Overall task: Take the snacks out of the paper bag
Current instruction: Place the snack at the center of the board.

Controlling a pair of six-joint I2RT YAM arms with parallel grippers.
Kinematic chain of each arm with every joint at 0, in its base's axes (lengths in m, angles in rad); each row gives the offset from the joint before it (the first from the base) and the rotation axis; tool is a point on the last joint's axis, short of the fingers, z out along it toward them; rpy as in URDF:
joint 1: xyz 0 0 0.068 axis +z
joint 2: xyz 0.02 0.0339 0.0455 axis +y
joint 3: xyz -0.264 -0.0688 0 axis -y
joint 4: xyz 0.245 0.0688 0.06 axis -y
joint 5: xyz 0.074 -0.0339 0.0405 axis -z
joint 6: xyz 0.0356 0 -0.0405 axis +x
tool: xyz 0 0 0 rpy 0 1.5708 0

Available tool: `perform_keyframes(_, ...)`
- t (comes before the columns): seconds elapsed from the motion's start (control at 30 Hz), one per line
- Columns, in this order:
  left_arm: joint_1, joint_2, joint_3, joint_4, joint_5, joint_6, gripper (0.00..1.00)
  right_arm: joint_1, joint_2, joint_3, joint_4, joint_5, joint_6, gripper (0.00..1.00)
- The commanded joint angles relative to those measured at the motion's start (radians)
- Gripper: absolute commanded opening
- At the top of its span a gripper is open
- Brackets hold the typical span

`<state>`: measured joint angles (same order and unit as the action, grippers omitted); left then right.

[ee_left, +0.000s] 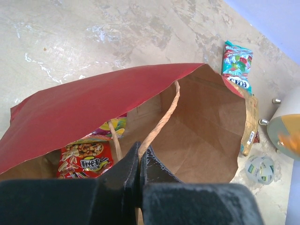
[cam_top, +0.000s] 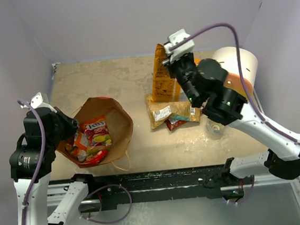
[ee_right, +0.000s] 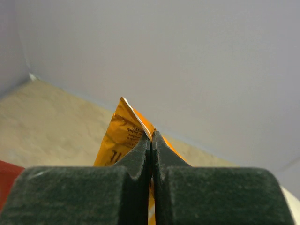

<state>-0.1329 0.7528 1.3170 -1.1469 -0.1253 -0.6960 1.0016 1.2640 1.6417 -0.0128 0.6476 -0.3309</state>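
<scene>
The paper bag (cam_top: 116, 116) lies open on the left, red outside (ee_left: 93, 101), brown inside (ee_left: 201, 126). A red nut packet (ee_left: 84, 161) and a multicoloured candy pack (cam_top: 96, 133) lie inside it. My left gripper (cam_top: 69, 125) is shut on the bag's string handle (ee_left: 161, 122), with the fingertips (ee_left: 133, 157) clamping it. My right gripper (cam_top: 169, 61) is shut on the top edge of an orange packet (cam_top: 161, 79) and holds it upright above the table; the packet also shows in the right wrist view (ee_right: 119, 136). A brown-gold packet (cam_top: 171, 110) and a teal packet (ee_left: 236, 61) lie right of the bag.
A white cylinder with an orange-yellow band (cam_top: 238, 64) stands at the back right. A small clear tape roll (cam_top: 215, 127) lies near it, under my right arm. Walls close off the left, back and right sides.
</scene>
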Motion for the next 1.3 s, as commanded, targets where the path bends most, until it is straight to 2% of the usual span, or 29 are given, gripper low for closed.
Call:
perform_keyframes(0.0,-0.005,-0.003,0.052,-0.002,-0.015,0.000,0.00,-0.073,-0.014,-0.056,-0.047,0.079,0.092,0.00)
perform_keyframes(0.17,-0.004,-0.014,0.057,-0.011,-0.018,0.003,0.00,-0.140,-0.007,-0.133,-0.056,0.064,0.111,0.00)
perform_keyframes(0.53,-0.004,-0.014,0.065,0.000,-0.013,0.007,0.00,-0.256,0.037,-0.195,-0.146,0.047,0.133,0.00)
perform_keyframes(1.27,-0.005,-0.038,0.086,-0.038,-0.019,-0.001,0.00,-0.360,0.017,-0.358,-0.147,0.141,-0.056,0.00)
